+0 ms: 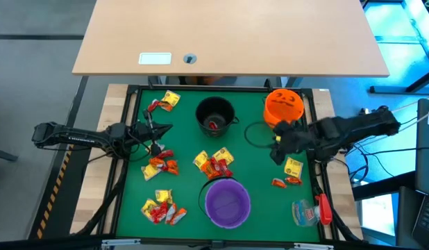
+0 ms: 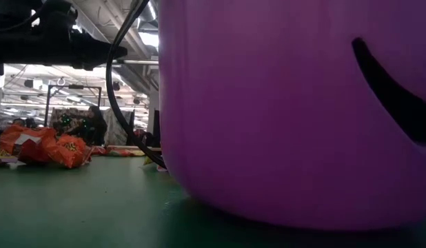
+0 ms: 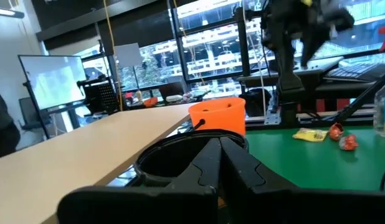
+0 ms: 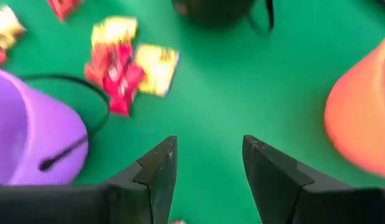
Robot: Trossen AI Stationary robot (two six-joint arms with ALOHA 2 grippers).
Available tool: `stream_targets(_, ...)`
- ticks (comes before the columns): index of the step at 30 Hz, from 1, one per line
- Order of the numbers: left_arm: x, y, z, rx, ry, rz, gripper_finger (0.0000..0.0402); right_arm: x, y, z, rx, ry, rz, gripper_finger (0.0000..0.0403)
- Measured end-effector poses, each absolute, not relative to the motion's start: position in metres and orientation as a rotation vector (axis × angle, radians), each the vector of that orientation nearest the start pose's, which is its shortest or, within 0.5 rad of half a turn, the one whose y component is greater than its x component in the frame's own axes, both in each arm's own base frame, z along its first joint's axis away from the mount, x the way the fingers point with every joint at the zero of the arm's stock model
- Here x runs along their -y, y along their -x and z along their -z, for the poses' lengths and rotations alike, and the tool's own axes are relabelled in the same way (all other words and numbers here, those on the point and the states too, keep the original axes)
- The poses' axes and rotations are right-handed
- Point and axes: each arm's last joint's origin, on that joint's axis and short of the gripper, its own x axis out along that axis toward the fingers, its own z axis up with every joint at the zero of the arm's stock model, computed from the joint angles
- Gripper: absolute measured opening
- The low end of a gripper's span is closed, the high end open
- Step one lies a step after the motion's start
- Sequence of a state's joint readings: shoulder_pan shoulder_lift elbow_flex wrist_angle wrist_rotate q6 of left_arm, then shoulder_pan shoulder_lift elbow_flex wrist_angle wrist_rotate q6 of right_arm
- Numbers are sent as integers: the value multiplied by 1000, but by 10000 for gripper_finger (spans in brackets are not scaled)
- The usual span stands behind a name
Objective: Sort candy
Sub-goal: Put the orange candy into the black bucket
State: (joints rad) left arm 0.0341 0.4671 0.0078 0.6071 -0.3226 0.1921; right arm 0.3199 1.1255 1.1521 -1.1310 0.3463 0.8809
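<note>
Purple bucket (image 2: 296,110) fills over half of the low cam, so I'm using it as my landmark. From overhead it sits at the near edge of the green mat (image 1: 259,201), and the candy (image 1: 214,164) is scattered around it: one cluster of yellow and red wrappers just behind the bucket, two more piles off to the left arm's side of it, a few pieces on the other side toward the right arm, and a couple far back past the black bucket (image 1: 215,114).

My right gripper (image 4: 208,165) hangs behind and to the right of the purple bucket, near the orange bucket (image 1: 283,105). Its fingers stand apart with nothing between them, just bare mat showing through the gap. One cluster of sweets lies ahead of the jaws, well clear of them, beside the purple bucket's rim.

Left gripper (image 1: 161,130) is pinched fully closed and empty, parked on the far left side of the purple bucket, pointing at the black bucket. Candy sits on either side of it, none touching.
</note>
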Motion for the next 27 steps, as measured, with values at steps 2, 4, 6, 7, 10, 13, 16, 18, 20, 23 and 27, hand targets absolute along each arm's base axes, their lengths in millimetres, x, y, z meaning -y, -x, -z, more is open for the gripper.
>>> stream_targets(2, -13, -124, -182, 117, -144, -367, 0, -57, -185, -308, -983, -457, 465, 177)
stream_targets(4, -13, -124, -182, 122, -119, -357, 0, -62, -185, -295, -1017, -478, 461, 177)
stream_targets(6, -12, -125, -182, 127, -103, -322, 0, -66, -187, -287, -1035, -503, 449, 177)
stream_targets(7, -12, -125, -182, 130, -96, -299, 0, -68, -187, -284, -1041, -511, 441, 177)
stream_targets(10, -10, -125, -181, 130, -75, -240, 0, -71, -190, -283, -1039, -543, 402, 177)
stream_targets(13, -9, -126, -180, 121, -49, -204, 0, -72, -190, -282, -1068, -570, 361, 177)
stream_targets(16, -9, -126, -179, 115, -46, -199, 0, -75, -188, -282, -1117, -596, 308, 177)
stream_targets(18, -9, -126, -179, 113, -46, -199, 0, -77, -186, -281, -1157, -598, 283, 177)
stream_targets(20, -9, -126, -179, 112, -46, -199, 0, -79, -182, -280, -1188, -581, 279, 177)
stream_targets(23, -9, -126, -179, 112, -46, -202, 0, -82, -175, -278, -1236, -537, 292, 177)
stream_targets(27, -9, -126, -179, 112, -46, -202, 0, -85, -169, -277, -1290, -529, 306, 177)
